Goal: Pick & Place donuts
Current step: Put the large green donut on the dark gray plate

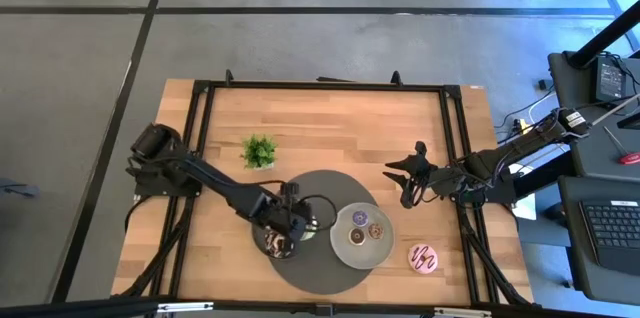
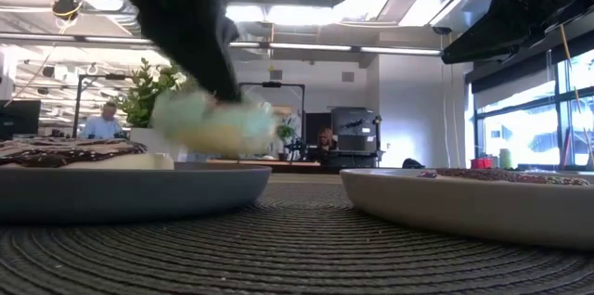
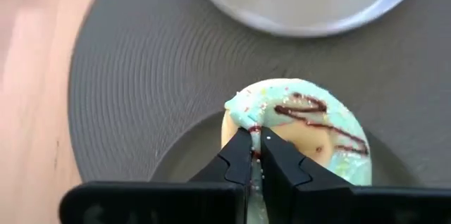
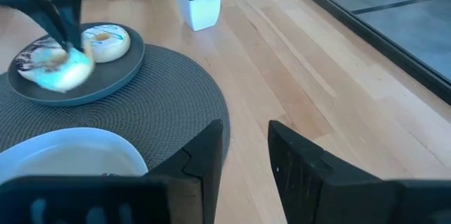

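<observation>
My left gripper (image 3: 255,139) is over the dark grey plate (image 1: 262,248) on the round mat and is shut on the pale green donut (image 3: 310,122), which has dark drizzle. In the right wrist view a white-iced donut (image 4: 106,41) and a chocolate one (image 4: 27,56) lie flat on that plate. Three tiny rings (image 1: 362,228) lie on the light plate (image 1: 345,250). The pink donut (image 1: 424,257) lies flat on the wood near the table's near right corner. My right gripper (image 4: 246,160) is open and hovers above the table's right side, touching nothing. My left gripper pinches the pale green donut by its rim (image 3: 243,115), the two fingers close together across the ring's edge. They come from above, slanting down. In the low view the donut (image 2: 213,119) hangs tilted below the fingers, lifted clear of the dark plate (image 2: 130,188).
A small green plant in a white pot (image 1: 259,150) stands on the wood beyond the mat's far left edge. The woven grey mat (image 1: 318,190) bears both plates. Bare wood spreads across the table's far half and right side (image 4: 317,76).
</observation>
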Controlling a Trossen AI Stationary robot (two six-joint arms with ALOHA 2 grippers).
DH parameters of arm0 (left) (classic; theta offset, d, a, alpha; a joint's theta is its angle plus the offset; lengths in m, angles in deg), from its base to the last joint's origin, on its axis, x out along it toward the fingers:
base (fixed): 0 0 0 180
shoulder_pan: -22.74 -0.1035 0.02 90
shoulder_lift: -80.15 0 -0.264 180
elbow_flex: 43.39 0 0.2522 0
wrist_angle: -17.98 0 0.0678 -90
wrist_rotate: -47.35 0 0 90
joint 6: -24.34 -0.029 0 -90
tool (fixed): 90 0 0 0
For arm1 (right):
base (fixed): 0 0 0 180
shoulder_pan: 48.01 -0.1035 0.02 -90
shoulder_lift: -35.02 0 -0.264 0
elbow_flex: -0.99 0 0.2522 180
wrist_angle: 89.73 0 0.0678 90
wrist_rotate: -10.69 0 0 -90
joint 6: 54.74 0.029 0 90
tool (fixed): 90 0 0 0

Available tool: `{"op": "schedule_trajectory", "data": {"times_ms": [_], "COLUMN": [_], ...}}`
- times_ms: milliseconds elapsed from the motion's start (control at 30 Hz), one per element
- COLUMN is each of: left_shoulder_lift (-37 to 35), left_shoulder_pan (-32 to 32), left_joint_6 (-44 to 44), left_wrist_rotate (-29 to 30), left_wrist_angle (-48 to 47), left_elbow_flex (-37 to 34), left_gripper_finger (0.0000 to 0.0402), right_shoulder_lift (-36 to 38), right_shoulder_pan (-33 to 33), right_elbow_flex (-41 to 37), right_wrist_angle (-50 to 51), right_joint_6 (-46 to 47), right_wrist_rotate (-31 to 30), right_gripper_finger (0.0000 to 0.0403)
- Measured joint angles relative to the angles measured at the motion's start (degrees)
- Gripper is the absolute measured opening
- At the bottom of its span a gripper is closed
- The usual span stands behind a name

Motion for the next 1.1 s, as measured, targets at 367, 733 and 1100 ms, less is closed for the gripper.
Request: {"op": "schedule_trajectory", "data": {"times_ms": [367, 733, 1100], "left_shoulder_lift": [2.66, 3.12, 2.82], "left_shoulder_pan": [-2.68, -2.55, -1.74], "left_joint_6": [1.1, 3.14, 1.15], "left_wrist_rotate": [-4.09, -3.39, -4.23], "left_wrist_angle": [0.63, -0.34, 0.23], "left_elbow_flex": [0.0, -0.02, -0.02], "left_gripper_finger": [0.0013, 0.0022, 0.0015], "right_shoulder_lift": [0.0, 0.0, 0.0], "right_shoulder_pan": [-0.02, -0.02, -0.02], "right_elbow_flex": [0.0, 0.0, 0.0], "right_wrist_angle": [0.02, 0.02, 0.02], "right_joint_6": [0.17, 0.14, 0.04], "right_wrist_rotate": [0.03, 0.03, 0.05], "right_gripper_finger": [0.0117, 0.0116, 0.0116]}}
